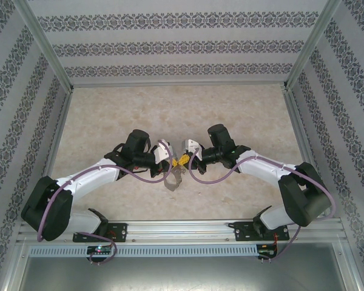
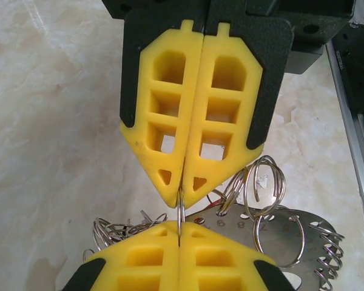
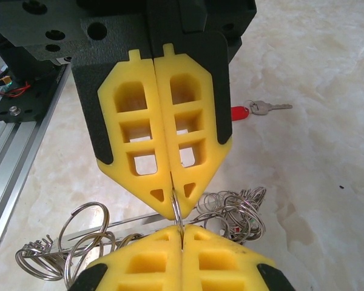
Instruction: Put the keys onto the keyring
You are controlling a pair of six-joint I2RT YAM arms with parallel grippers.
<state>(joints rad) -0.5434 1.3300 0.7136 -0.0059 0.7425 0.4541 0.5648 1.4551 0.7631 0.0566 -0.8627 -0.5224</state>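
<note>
My two grippers meet tip to tip above the middle of the table. The left gripper (image 2: 180,229) and the right gripper (image 3: 182,233) are each shut on the same thin silver wire of the keyring (image 2: 180,213), which stands on edge between their yellow fingertips. Small silver rings (image 3: 230,212) and a flat perforated metal plate (image 2: 285,233) hang from it below. From above, the keyring (image 1: 175,179) dangles under the joined grippers. One of the keys, silver with a solid red tag (image 3: 238,112), lies loose on the table beyond the left gripper (image 3: 174,206).
The marble-patterned tabletop (image 1: 109,115) stretches back to patterned walls (image 1: 170,48). An aluminium rail (image 1: 182,229) carrying both arm bases runs along the near edge. Purple cables (image 1: 139,176) loop beside each forearm.
</note>
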